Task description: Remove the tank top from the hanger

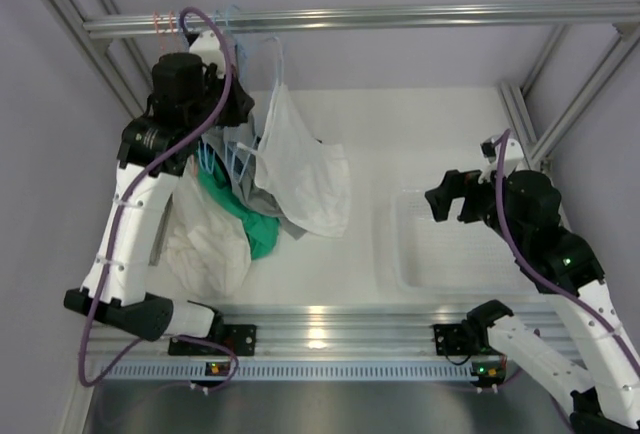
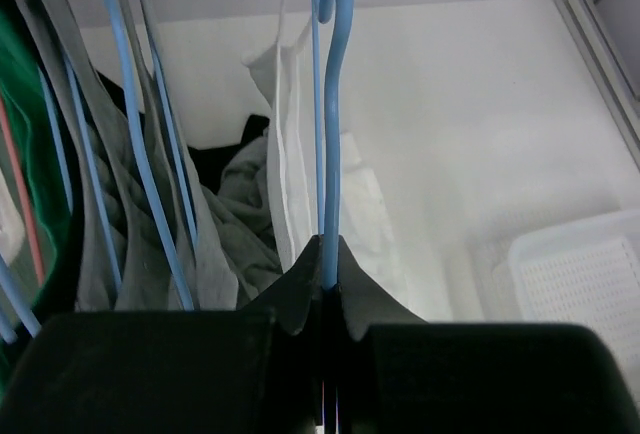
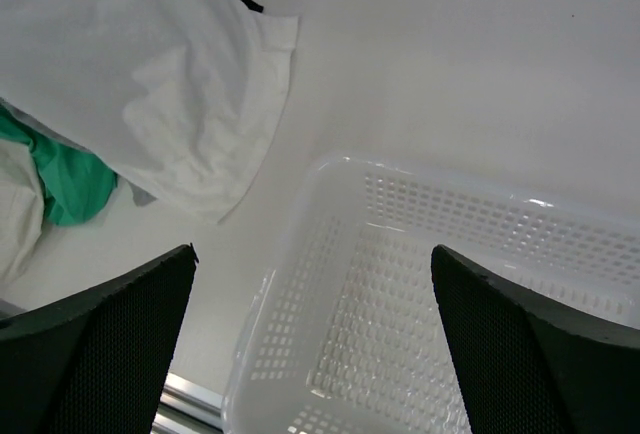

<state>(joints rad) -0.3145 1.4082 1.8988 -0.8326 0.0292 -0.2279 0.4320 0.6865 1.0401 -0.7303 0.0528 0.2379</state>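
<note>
Left arm (image 1: 128, 216): extended upward from its base, wrist raised at the far left. Left gripper (image 2: 328, 259): jaws closed, pinching the wire of the blue hanger (image 2: 336, 134) between the fingertips. Right arm (image 1: 560, 254): folded, elbow bent, wrist held lower at the right side. Right gripper (image 3: 312, 254): jaws spread wide, holding nothing.

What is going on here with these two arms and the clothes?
The left gripper is shut on a blue hanger below the rail, and the white tank top hangs on it, not yet removed. The right gripper is open and holds nothing, above the white basket. Other clothes hang at the left.
</note>
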